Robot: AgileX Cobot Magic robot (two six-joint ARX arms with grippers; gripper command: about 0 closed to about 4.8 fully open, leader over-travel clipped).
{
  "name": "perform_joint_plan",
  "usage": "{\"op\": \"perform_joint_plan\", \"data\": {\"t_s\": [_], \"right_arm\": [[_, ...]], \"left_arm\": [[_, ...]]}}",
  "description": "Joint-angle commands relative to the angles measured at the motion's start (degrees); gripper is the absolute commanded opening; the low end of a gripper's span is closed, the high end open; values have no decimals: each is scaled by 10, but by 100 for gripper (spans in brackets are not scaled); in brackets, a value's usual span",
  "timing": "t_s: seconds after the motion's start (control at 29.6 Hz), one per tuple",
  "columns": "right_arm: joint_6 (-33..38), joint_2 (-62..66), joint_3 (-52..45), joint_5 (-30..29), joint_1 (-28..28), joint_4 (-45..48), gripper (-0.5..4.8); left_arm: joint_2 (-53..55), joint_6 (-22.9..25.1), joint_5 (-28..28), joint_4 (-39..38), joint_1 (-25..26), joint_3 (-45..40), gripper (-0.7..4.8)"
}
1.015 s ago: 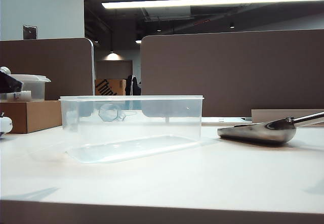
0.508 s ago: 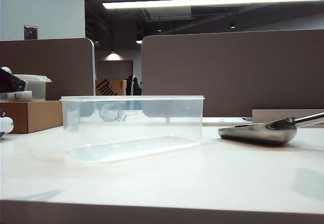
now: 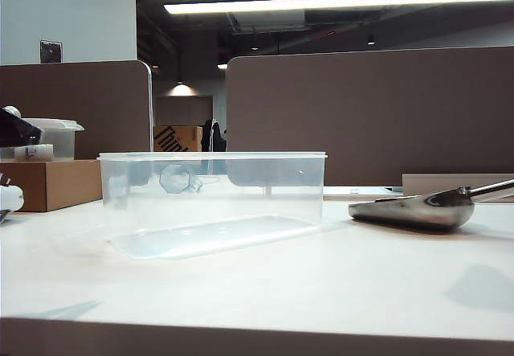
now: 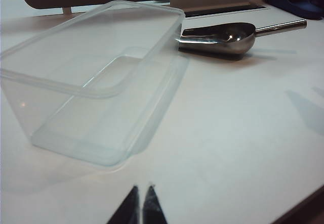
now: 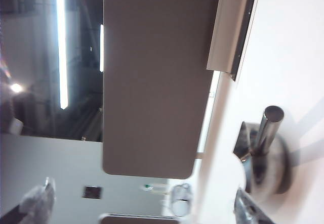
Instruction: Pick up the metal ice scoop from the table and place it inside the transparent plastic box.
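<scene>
1. On the white counter (image 3: 265, 292), mid-surface: transparent plastic box (image 3: 213, 199), upright, holding nothing.
2. Toward the counter's right edge: metal ice scoop (image 3: 418, 209), lying apart from the box.
3. Left pincer (image 4: 140, 206): tips together, above the near edge.
4. Right pincer (image 5: 248, 211): spread wide near the scoop handle, gripping nothing.

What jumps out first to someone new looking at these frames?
The transparent plastic box stands empty at mid-table, and the metal ice scoop lies just to its right on the white table, handle pointing away from the box. The left gripper sits near the table's front edge with its fingertips nearly together, facing the box. The right gripper is rolled sideways, jaws wide, looking down the scoop's handle.
</scene>
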Motion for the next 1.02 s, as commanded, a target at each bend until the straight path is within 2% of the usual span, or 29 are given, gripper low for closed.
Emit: {"op": "perform_joint_plan", "data": {"t_s": [0.03, 0.27, 0.54, 0.64, 0.81, 1.02], "right_arm": [[-50, 61, 21, -1, 0, 25, 479], [-35, 257, 26, -44, 0, 145, 479], [19, 534, 32, -51, 1, 422, 479], [28, 631, 54, -56, 1, 483, 479], [28, 777, 118, -102, 1, 533, 479], [29, 872, 167, -74, 3, 544, 479]], "left_arm": [[1, 0, 1, 6, -1, 0, 21], [1, 0, 1, 6, -5, 0, 21], [1, 0, 3, 6, -5, 0, 21], [1, 0, 3, 6, -5, 0, 21], [1, 0, 3, 6, -5, 0, 21], [2, 0, 3, 6, -5, 0, 21]]}}
